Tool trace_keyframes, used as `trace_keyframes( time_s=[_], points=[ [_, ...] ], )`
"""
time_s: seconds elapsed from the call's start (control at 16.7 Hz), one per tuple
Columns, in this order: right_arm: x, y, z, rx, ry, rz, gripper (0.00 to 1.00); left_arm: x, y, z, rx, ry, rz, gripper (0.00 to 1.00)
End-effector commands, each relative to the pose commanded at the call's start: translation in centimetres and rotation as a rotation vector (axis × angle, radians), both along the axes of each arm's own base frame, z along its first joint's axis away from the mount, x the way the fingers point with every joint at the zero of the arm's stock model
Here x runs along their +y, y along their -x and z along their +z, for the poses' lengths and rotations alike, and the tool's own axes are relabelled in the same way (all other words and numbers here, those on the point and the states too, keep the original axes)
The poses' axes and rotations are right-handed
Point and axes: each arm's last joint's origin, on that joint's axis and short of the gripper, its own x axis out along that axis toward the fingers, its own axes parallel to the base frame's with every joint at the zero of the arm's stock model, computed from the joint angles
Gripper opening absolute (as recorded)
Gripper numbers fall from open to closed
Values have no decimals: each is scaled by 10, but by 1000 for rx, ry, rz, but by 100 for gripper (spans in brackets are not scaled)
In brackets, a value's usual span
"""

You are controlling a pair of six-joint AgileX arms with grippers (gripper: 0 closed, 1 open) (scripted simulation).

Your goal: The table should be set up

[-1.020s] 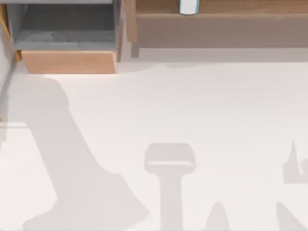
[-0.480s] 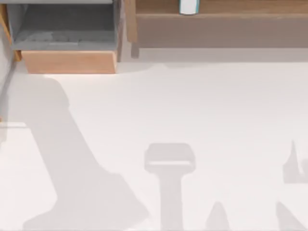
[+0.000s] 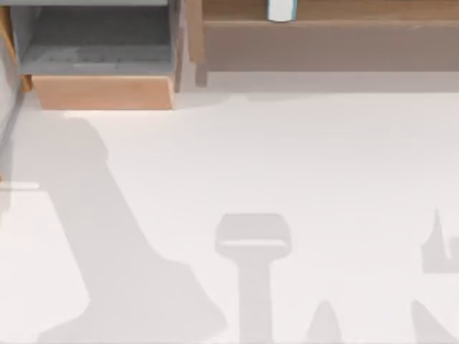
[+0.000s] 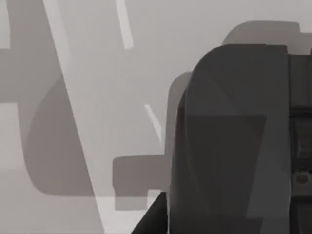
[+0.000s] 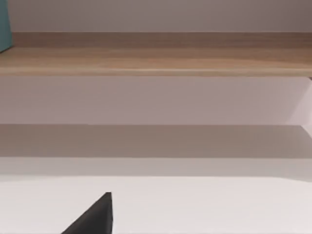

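Tabletop point(image 3: 301, 165), smooth, matte and white, spreads across nearly the whole top view, from just below the wooden furniture along the upper edge down to the lower edge; soft grey shadows lie on it, a broad slanted one in the lower left, a rounded block-and-stem shape at lower centre, and pointed ones toward the lower right. In the upper left of the top view sits a wooden box point(image 3: 104, 92) with a light-brown plank front and a flat grey inside. Beside it, filling the upper centre and right, runs a long light-brown wooden shelf unit point(image 3: 323, 44) with straight boards; a small white and pale-blue object point(image 3: 281, 9) stands on it at the upper edge. The right wrist view shows the same shelf's board with faint wood grain across the upper part, a teal edge point(image 5: 5, 27) in the upper left corner, and a dark pointed piece point(image 5: 95, 217) at the lower edge over the white surface. In the left wrist view, a dark rounded housing point(image 4: 234, 141) fills the right side above the grey-shadowed table. Whether either gripper's jaws are spread or closed, I cannot tell.
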Motion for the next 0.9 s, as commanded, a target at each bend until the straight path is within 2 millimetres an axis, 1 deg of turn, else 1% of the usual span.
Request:
trace_keyframes(
  time_s=[0.12, 0.18, 0.24, 0.42, 0.54, 0.6, 0.66, 0.72, 0.84, 0.9],
  points=[
    [0, 0, 0, 0, 0, 0, 100, 0, 6, 14, -10, -13, -18, 0],
    [0, 0, 0, 0, 0, 0, 100, -1, 10, 24, -24, -22, -31, 0],
    [0, 0, 0, 0, 0, 0, 100, -2, 14, 38, -50, -36, -46, 0],
    [0, 0, 0, 0, 0, 0, 100, -6, 33, 99, -189, -99, -90, 0],
    [0, 0, 0, 0, 0, 0, 100, -4, 56, 133, -250, -135, -106, 0],
    [0, 0, 0, 0, 0, 0, 100, -1, 70, 144, -261, -148, -105, 0],
    [0, 0, 0, 0, 0, 0, 100, 2, 85, 150, -262, -157, -98, 0],
    [0, 0, 0, 0, 0, 0, 100, 6, 100, 153, -253, -162, -86, 0],
    [0, 0, 0, 0, 0, 0, 100, 9, 129, 150, -224, -163, -58, 0],
    [0, 0, 0, 0, 0, 0, 100, 9, 142, 143, -200, -159, -41, 0]
  ],
)
